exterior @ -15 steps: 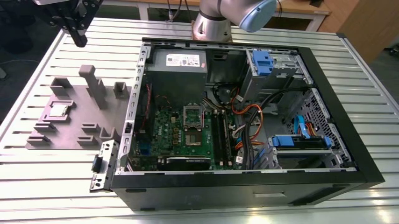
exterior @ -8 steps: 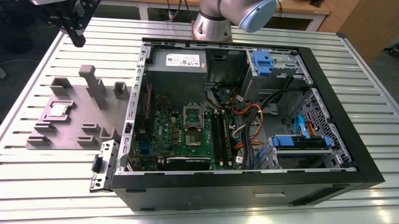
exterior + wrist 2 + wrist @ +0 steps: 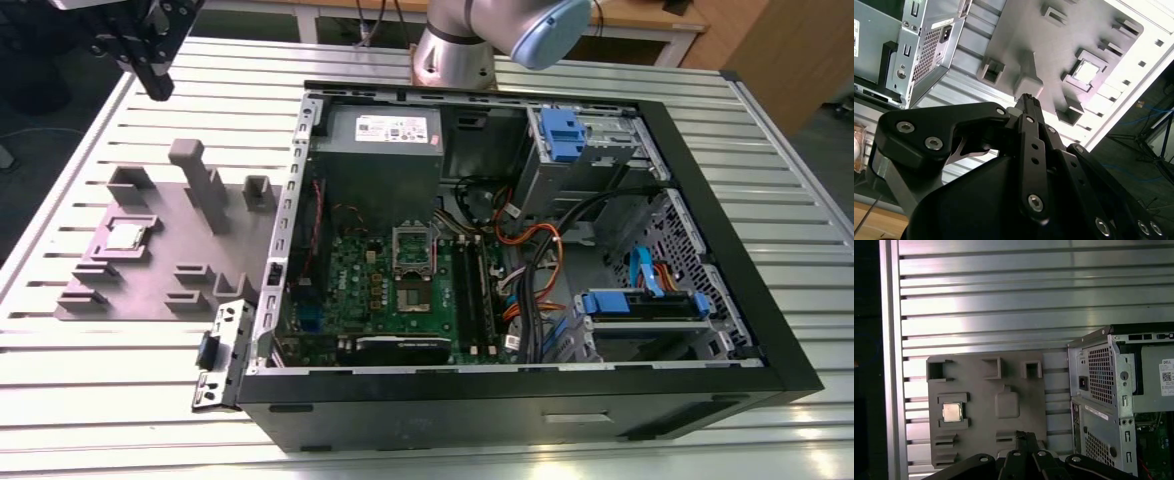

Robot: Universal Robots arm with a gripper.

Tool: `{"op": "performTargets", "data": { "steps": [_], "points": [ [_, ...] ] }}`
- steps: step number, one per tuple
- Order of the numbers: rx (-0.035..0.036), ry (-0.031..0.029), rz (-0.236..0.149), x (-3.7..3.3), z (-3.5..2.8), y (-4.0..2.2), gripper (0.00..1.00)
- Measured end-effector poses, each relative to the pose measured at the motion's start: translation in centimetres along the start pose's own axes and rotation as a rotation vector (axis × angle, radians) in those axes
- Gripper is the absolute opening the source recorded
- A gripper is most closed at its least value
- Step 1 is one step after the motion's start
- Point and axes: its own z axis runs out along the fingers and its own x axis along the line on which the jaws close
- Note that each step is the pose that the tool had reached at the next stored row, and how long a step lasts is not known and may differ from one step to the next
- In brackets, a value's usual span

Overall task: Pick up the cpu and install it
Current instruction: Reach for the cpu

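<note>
My black gripper [image 3: 158,90] hangs clenched and empty, well apart from the small silvery square cpu [image 3: 128,236] nested in the grey moulded tray [image 3: 154,272], and descending unopened, I reckon, would jab the tray.

— Where does the cpu [image 3: 127,236] lie?
— In a recess of the holder plate [image 3: 167,262], toward that holder plate's edge on the exterior view's left. The holder plate lies flat on the worktop [image 3: 120,400].
— And the computer case [image 3: 534,412]?
— On the same worktop, just beside the holder plate, on the exterior view's right. The motherboard [image 3: 380,285] lies on its floor, with the socket frame [image 3: 414,245] mid-board and the metal box [image 3: 380,150] behind them.
— The gripper [image 3: 158,88]?
— Above the worktop, over the holder plate, well apart from the cpu.
</note>
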Motion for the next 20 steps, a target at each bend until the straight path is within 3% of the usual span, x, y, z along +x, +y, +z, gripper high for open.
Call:
{"op": "performTargets", "data": {
  "steps": [20],
  "points": [
    [0.0000, -0.0001, 0.000, 0.99, -0.01, -0.07, 0.11]
  ]
}}
